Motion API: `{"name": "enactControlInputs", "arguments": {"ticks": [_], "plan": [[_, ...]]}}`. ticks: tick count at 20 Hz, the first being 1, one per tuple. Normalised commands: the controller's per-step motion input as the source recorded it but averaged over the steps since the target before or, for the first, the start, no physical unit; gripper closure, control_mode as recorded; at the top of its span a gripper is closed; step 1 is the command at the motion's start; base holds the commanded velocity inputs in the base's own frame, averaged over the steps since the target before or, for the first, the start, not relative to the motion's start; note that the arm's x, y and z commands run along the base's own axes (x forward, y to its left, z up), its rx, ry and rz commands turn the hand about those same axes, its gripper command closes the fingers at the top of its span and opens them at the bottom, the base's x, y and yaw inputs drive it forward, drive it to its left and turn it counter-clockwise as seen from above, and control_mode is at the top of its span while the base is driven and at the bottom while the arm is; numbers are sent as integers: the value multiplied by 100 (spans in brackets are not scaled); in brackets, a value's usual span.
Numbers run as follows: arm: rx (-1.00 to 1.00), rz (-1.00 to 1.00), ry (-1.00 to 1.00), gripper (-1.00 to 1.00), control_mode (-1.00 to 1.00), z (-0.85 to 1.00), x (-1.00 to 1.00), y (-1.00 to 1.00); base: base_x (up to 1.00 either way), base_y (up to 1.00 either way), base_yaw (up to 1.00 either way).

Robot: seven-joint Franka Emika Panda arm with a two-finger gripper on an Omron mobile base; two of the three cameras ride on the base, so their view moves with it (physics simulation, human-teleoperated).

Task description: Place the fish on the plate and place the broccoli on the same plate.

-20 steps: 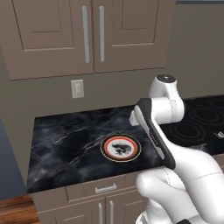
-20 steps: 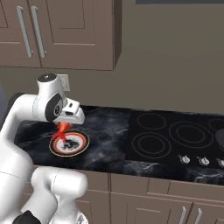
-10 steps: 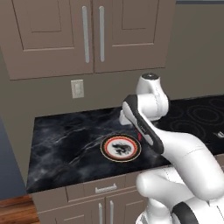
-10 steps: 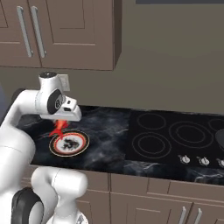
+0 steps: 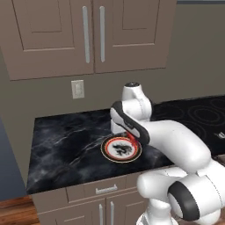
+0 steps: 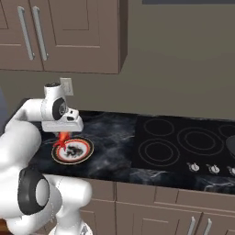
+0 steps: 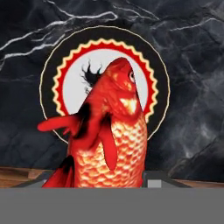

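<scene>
A black marble countertop runs under brown cabinets, beside a black cooktop. The gripper hangs over the plate, jaws closed on the fish. The hand view reveals its scales, head pointing at the plate's centre.

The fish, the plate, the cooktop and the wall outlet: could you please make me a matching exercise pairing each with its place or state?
Things:
1. fish
2. plate
3. cooktop
4. wall outlet

Places or states:
A. set into the counter, beside the marble
B. on the wall under the cabinets
C. flat on the dark marble counter
D. held in the gripper, hanging above the plate

Pairs: 1-D, 2-C, 3-A, 4-B
</scene>
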Motion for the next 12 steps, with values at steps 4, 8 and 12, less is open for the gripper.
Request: {"name": "enactControlInputs", "arguments": {"ticks": [4, 8, 12], "plan": [[-12, -8, 0, 100, -100, -66, 25, 2, 0, 0, 0], [-3, -8, 5, 100, -100, -39, 34, 0, 0, 0, 0], [0, -8, 18, 100, -100, -25, 61, 1, 0, 0, 0]]}}
